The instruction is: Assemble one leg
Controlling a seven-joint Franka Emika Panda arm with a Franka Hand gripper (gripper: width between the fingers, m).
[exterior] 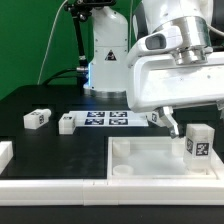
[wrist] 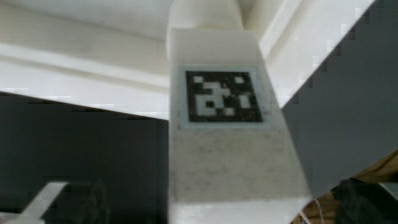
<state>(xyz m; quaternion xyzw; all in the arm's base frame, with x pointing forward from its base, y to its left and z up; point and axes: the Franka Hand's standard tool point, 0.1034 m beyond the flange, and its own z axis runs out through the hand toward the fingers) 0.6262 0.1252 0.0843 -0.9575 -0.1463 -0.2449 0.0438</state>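
In the exterior view the leg [exterior: 197,142] is standing upright, long axis vertical, at a corner of the white tray-like piece [exterior: 150,160] — the gripper [exterior: 172,118] is hanging just beside it, fingers spread wide, gripping nothing. In the wrist view the leg [wrist: 228,140] is filling the frame lengthwise, its tag [wrist: 222,97] facing the camera — possibly seated in a socket.

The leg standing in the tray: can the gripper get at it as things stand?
Probably yes. The gripper is open and hangs right beside the upright leg, which stands in the white tray with nothing crowding it. The wrist view shows the leg close up, with nothing blocking it.
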